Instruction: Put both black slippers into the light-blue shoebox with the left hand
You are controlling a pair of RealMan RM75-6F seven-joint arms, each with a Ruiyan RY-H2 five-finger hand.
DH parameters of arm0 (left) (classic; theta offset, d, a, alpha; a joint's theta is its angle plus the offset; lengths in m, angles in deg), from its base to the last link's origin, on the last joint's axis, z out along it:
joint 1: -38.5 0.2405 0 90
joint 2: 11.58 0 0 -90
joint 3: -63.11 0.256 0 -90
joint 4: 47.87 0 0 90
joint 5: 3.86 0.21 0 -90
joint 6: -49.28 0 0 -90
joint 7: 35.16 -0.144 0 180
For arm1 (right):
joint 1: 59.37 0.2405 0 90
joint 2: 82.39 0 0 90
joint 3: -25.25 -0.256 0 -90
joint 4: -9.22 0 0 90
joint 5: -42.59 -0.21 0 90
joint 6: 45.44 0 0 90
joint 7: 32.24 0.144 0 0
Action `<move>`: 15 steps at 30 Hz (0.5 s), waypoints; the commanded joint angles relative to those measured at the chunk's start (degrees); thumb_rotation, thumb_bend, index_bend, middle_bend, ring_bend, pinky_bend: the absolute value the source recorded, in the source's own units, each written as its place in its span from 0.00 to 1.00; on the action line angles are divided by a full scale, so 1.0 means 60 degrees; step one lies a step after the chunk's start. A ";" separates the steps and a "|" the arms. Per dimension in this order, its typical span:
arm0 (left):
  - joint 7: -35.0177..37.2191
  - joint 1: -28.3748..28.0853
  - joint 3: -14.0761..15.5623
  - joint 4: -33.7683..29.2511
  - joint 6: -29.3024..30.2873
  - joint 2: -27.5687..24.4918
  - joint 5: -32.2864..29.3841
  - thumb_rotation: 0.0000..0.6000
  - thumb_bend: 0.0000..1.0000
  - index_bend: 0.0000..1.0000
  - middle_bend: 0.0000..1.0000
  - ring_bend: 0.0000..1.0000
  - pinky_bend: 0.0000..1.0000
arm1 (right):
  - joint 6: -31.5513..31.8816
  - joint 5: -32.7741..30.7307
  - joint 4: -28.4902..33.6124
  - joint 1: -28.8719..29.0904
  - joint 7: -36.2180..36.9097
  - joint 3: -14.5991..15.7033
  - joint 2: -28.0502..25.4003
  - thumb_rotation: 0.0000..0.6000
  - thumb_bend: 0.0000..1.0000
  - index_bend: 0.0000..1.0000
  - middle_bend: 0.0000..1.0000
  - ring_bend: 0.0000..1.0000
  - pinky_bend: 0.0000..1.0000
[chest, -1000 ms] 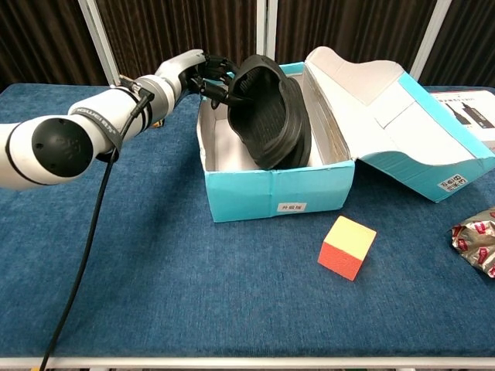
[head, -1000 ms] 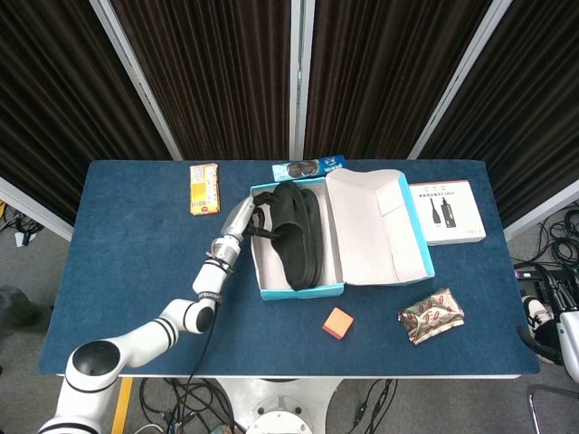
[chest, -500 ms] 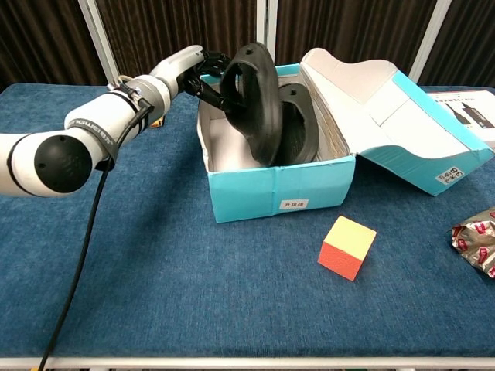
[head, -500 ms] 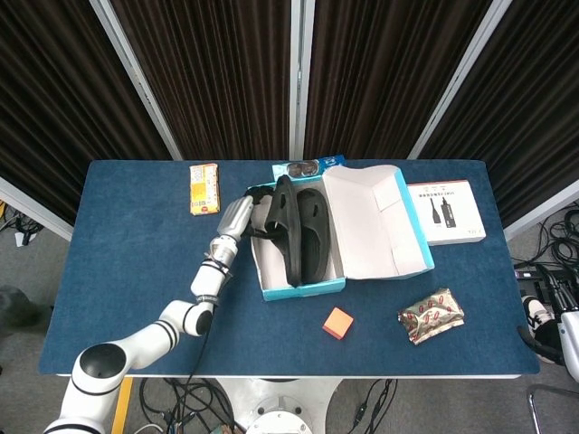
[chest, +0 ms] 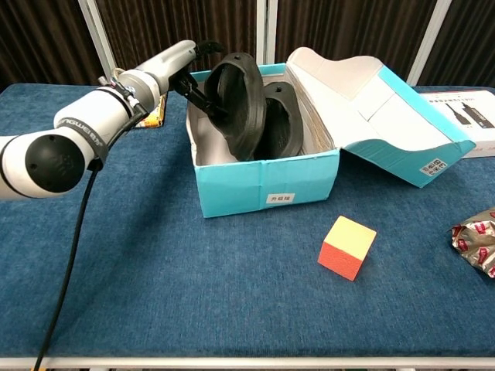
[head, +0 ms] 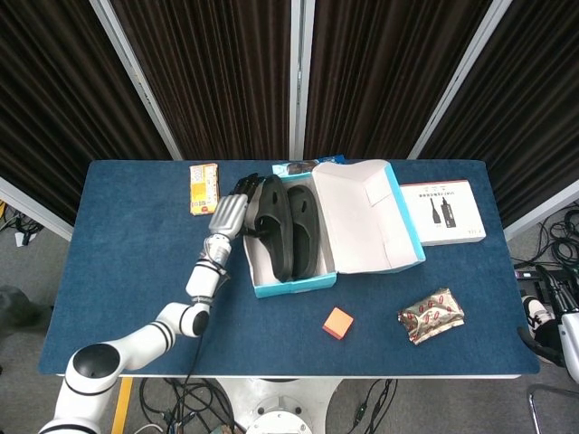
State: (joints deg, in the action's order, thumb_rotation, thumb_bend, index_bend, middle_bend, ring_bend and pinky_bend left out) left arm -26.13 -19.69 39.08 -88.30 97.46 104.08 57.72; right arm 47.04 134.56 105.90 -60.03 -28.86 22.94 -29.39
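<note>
The light-blue shoebox (head: pixel 295 288) (chest: pixel 267 187) stands open at mid-table, its lid (head: pixel 366 217) (chest: pixel 363 108) tipped back to the right. Both black slippers are inside it. One slipper (head: pixel 274 228) (chest: pixel 236 104) stands on its edge against the box's left wall, rising above the rim. The other slipper (head: pixel 304 222) (chest: pixel 280 122) leans to its right, deeper in. My left hand (head: pixel 237 204) (chest: pixel 184 68) reaches over the box's left wall and grips the upright slipper by its strap. My right hand (head: pixel 541 336) hangs off the table's right edge, too small to read.
An orange-and-yellow cube (head: pixel 337 322) (chest: pixel 346 247) lies in front of the box. A foil snack pack (head: pixel 431 316) (chest: pixel 476 241) and a white product box (head: pixel 441 212) are at the right. A yellow packet (head: pixel 204 188) and a blue package (head: pixel 308 167) lie behind.
The gripped slipper has swung from lying across the other one to standing on edge at the left wall. The box and lid have slid left, and my left hand has drawn back leftward.
</note>
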 commanded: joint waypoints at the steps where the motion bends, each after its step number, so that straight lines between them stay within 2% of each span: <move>1: -0.0627 0.0266 -0.0061 -0.0682 0.0113 -0.0354 -0.0328 1.00 0.00 0.05 0.00 0.00 0.14 | 0.0004 0.0013 -0.0006 0.0001 0.0008 0.0001 0.0005 1.00 0.10 0.06 0.18 0.00 0.06; 6: -0.1409 0.0593 -0.0008 -0.1936 0.0110 -0.1010 -0.0630 1.00 0.00 0.04 0.00 0.00 0.13 | 0.0013 0.0077 -0.0024 0.0013 0.0032 0.0012 0.0022 1.00 0.10 0.06 0.18 0.00 0.06; 10: -0.1646 0.0866 -0.0085 -0.3067 0.0091 -0.1612 -0.0944 1.00 0.00 0.03 0.00 0.00 0.13 | 0.0039 0.0093 -0.0017 -0.0005 0.0024 0.0021 0.0003 1.00 0.10 0.06 0.18 0.00 0.06; 15: -0.2066 0.1192 0.0062 -0.4081 0.0085 -0.2377 -0.1191 1.00 0.00 0.03 0.00 0.00 0.13 | 0.0084 0.0116 -0.0020 -0.0031 0.0045 0.0031 0.0005 1.00 0.10 0.06 0.18 0.00 0.06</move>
State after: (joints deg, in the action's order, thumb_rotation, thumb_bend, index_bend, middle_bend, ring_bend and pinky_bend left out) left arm -37.05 -13.79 39.08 -110.50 97.96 91.84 51.68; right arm 47.54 135.25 105.77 -60.21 -28.59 23.12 -29.35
